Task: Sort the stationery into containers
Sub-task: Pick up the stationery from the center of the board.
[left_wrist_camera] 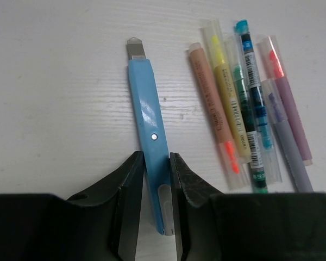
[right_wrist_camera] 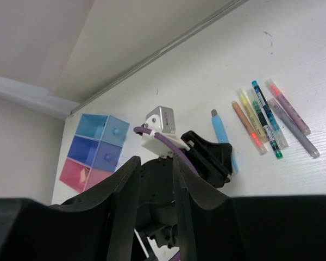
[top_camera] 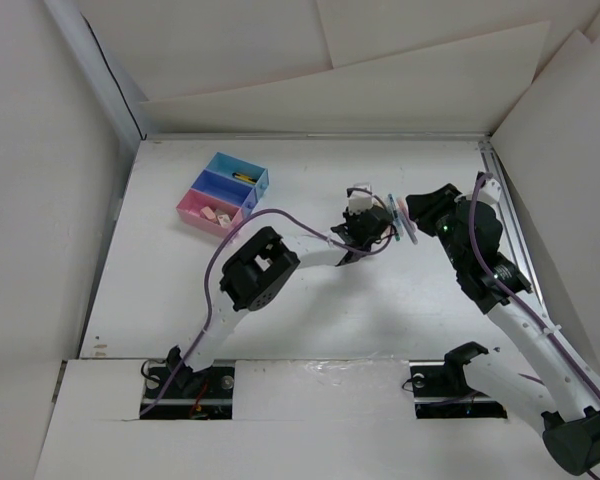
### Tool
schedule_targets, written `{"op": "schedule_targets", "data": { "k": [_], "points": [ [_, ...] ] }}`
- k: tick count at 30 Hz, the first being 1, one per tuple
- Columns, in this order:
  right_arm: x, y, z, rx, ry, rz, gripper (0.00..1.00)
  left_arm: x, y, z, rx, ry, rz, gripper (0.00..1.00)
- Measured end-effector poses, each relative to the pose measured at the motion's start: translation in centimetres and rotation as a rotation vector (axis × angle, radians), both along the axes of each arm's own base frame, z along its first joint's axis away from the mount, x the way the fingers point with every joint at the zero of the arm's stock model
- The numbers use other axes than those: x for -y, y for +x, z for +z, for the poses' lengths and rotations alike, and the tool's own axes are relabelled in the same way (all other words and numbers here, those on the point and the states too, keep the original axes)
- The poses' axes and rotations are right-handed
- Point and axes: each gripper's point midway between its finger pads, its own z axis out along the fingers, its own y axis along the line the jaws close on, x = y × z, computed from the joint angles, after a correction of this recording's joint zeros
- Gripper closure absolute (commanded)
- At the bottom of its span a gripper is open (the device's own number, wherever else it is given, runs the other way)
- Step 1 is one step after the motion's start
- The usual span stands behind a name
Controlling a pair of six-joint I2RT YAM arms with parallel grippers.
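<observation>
Left hand (left_wrist_camera: 155, 157) clamps the light-blue utility knife (left_wrist_camera: 144, 92) on the table (left_wrist_camera: 54, 109) — right hand (right_wrist_camera: 155, 163) apart, empty.

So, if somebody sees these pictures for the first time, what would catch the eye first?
The light-blue utility knife on the white table, with the left gripper closed on its near end. Beside it lies a loose row of coloured highlighters, and three joined bins, blue, violet and pink, sit at the table's far left.
</observation>
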Motion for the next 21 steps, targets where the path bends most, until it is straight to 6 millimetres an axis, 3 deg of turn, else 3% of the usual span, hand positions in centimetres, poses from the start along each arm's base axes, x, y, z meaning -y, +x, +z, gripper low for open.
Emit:
{"op": "schedule_targets", "data": {
  "k": [3,6,10,12,13,17,21],
  "points": [
    [0.0,0.0,0.0,0.0,0.0,0.0,0.64,-1.3,-0.4,-0.1,0.002,0.027,0.016,0.74],
    [0.0,0.0,0.0,0.0,0.0,0.0,0.64,-2.3,-0.7,0.0,0.003,0.059,0.022,0.58],
    [0.0,0.0,0.0,0.0,0.0,0.0,0.64,-2.5,-0.8,0.0,0.004,0.076,0.015,0.57],
    [0.0,0.0,0.0,0.0,0.0,0.0,0.64,-2.5,-0.8,0.0,0.004,0.086,0.011,0.62],
    [0.0,0.0,0.0,0.0,0.0,0.0,0.64,-2.6,-0.8,0.0,0.003,0.095,0.009,0.72],
    [0.0,0.0,0.0,0.0,0.0,0.0,0.64,-3.0,-0.9,-0.2,-0.004,0.123,0.004,0.92],
    [0.0,-0.1,0.1,0.003,0.001,0.0,0.64,-3.3,-0.8,-0.2,-0.006,0.128,0.008,0.97]
  ]
}}
